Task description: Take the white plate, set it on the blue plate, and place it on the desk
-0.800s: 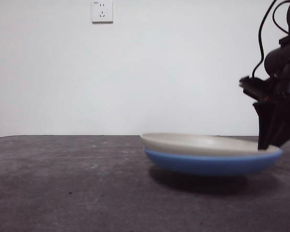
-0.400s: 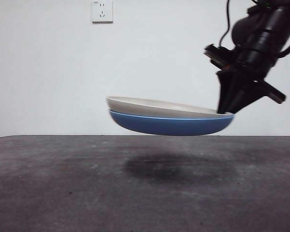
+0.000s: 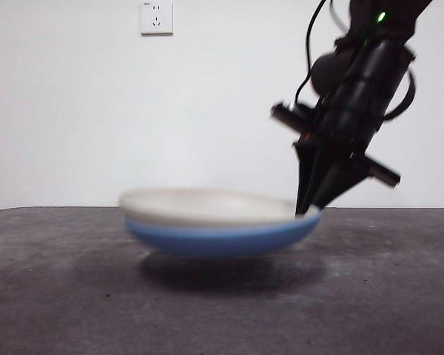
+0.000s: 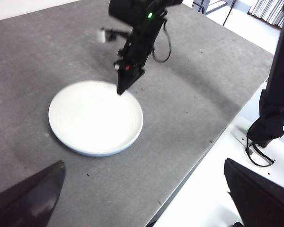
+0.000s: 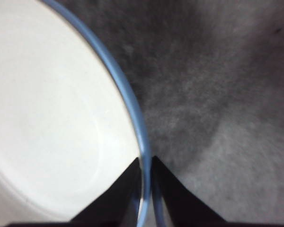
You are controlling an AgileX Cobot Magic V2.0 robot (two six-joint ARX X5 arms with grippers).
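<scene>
Fingers of your right gripper [image 5: 146, 189] are pinched narrowly over the rims of the two stacked plates, one finger inside the white plate [image 5: 57, 123] and the other outside the blue plate [image 5: 135, 111]; only a thin sliver of blue rim shows between them. Seen from the front, your right gripper [image 3: 308, 211] comes down steeply from the upper right and meets the stack at its right edge. Note that the white plate [image 3: 203, 205] sits nested in the blue plate [image 3: 218, 238], so that only the blue underside and rim show beneath the cream bowl. You can see a dark shadow on the desk [image 3: 59, 296] directly below the stack; whether the blue base touches the desk or hangs just above it cannot be told, as the plates are blurred in this view. From the left wrist camera, the white plate [image 4: 94, 116] lies toward the middle of the desk [image 4: 194, 85], with a thin blue edge [image 4: 102, 153] peeping out at its near side, and your right gripper [image 4: 120, 90] touches its far rim. Fingers [image 4: 28, 198] of your left gripper [image 4: 144, 198] are spread wide and hold nothing, well apart from the plates, off the desk's edge.
</scene>
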